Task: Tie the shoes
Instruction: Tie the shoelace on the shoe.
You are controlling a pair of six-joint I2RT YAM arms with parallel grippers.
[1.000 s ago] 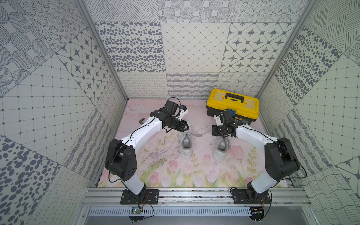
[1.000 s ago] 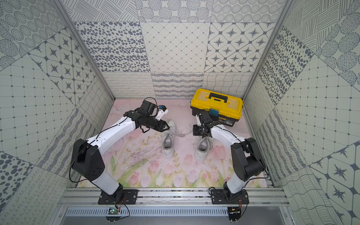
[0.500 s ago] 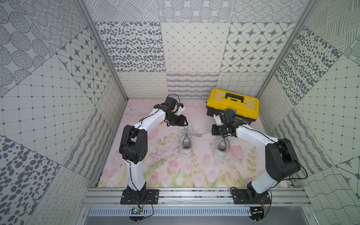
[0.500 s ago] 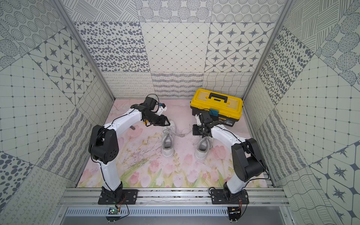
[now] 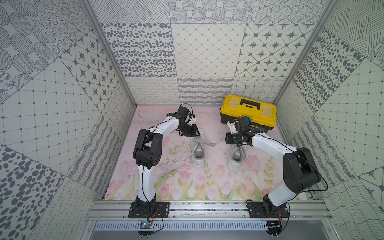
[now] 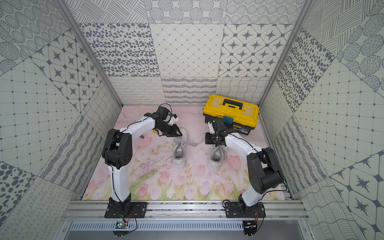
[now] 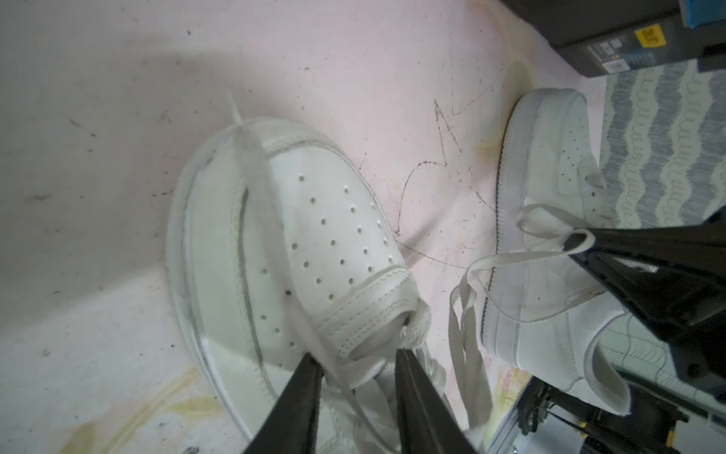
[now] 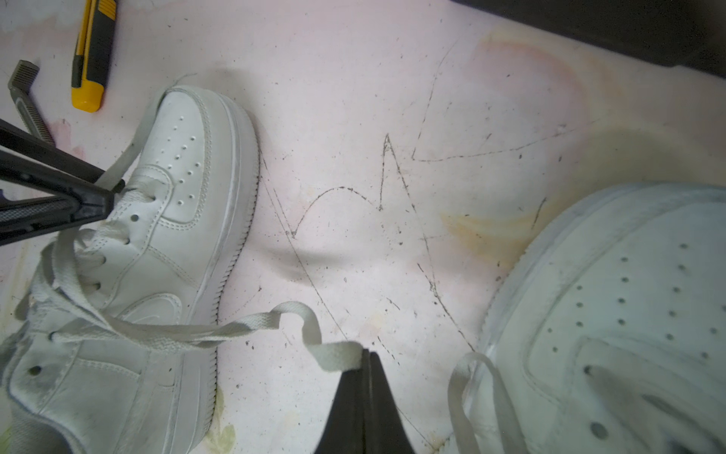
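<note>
I read left gripper (image 7: 359, 365) jaws partly apart astride toe lace (image 7: 251, 169) of left-side shoe (image 5: 198, 151), right gripper (image 8: 363, 361) pinched tight on lace end (image 8: 338, 353), right-side shoe (image 5: 235, 158) just beside, yellow toolbox (image 5: 248, 109) lid down, contents unseen

We see the left shoe (image 5: 197, 152) beside the right shoe (image 5: 235, 159) in the middle of the mat (image 5: 207, 187). The toolbox (image 5: 248, 112) sits in its back right corner.

The near strip of the counter (image 5: 176, 182) lies open from left edge to right. Between the left shoe (image 5: 198, 151) and the right shoe (image 5: 235, 158), the lane is crossed by a lace (image 8: 243, 328) running to the right gripper (image 8: 363, 353). A toolbox (image 5: 247, 110) fills the far right corner. A utility knife (image 8: 91, 59) and perhaps a grey tool (image 8: 29, 98) lie toward the left edge.
</note>
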